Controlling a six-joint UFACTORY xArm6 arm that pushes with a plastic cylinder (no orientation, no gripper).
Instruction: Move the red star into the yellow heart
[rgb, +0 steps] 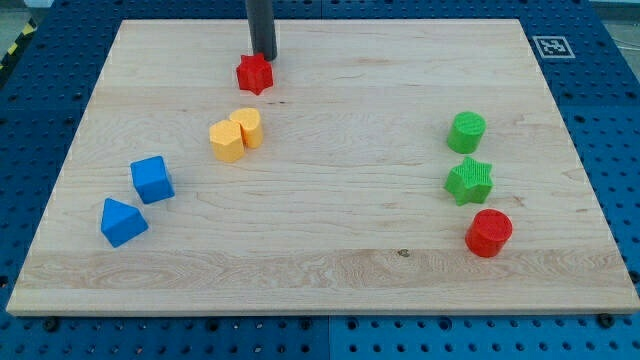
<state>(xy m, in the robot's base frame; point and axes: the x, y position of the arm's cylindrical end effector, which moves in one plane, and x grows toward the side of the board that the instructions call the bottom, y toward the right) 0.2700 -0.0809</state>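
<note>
1. My tip (263, 56) touches the red star (255, 74) from the board's top edge side; no pincer shows.
2. The yellow heart (248, 128) sits just below the star, touching a yellow block (226, 141).

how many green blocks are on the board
2, both near the view's right: a green cylinder, and a green star just below it, above the red cylinder. None looks hidden.

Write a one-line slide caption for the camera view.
My tip sits just above the red star, with the yellow heart below.
</note>
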